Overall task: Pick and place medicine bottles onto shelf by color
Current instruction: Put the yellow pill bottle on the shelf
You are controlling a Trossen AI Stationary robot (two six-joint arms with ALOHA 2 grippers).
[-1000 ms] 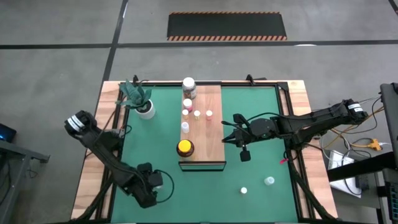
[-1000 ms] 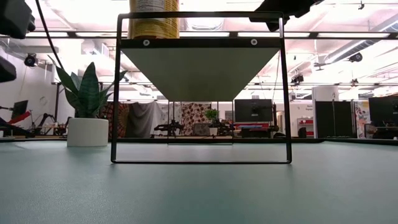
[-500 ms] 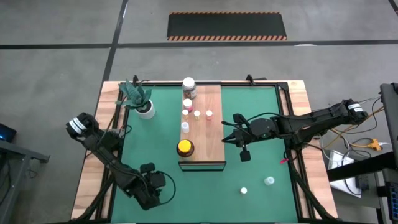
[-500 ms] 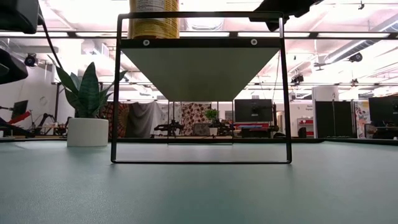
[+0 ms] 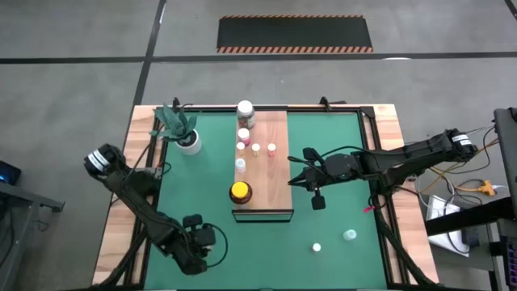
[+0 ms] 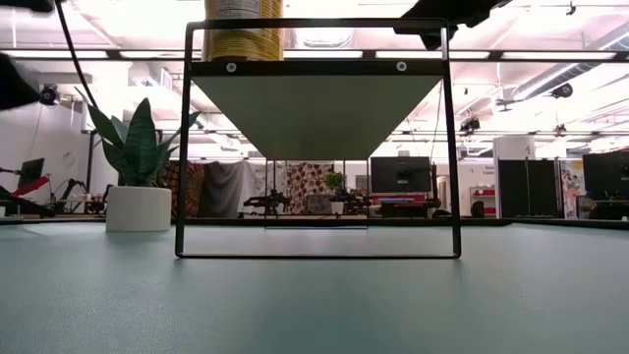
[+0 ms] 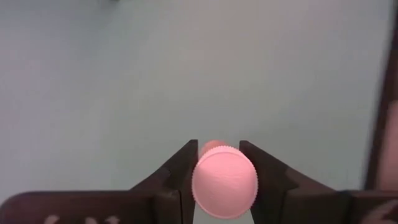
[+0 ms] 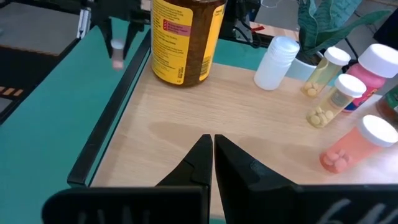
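Note:
A small bottle with a pink cap sits between the fingers of my left gripper, which stands over the green mat near the table's front left. The wooden shelf stands mid-table on a black frame. On it are the amber jar with a yellow lid, a white-lidded jar and several small bottles. My right gripper is shut and hovers over the shelf's right side, touching nothing. My left gripper pinches the pink-capped bottle between its two fingers, one on each side, at or just under the cap's ribbed rim. The cap faces the wrist camera and hides the exact spot. The fingers slant down from above. Whether the bottle's base rests on the mat cannot be told.
A white pot with a green plant stands at the far left of the mat. A white-capped bottle and a clear bottle stand on the mat right of the shelf's near end. The mat around my left gripper is bare.
In the low view the dark parts of my left arm at the upper left have drifted up and nearly out of the picture. My right arm and the bottles on the shelf have kept still.

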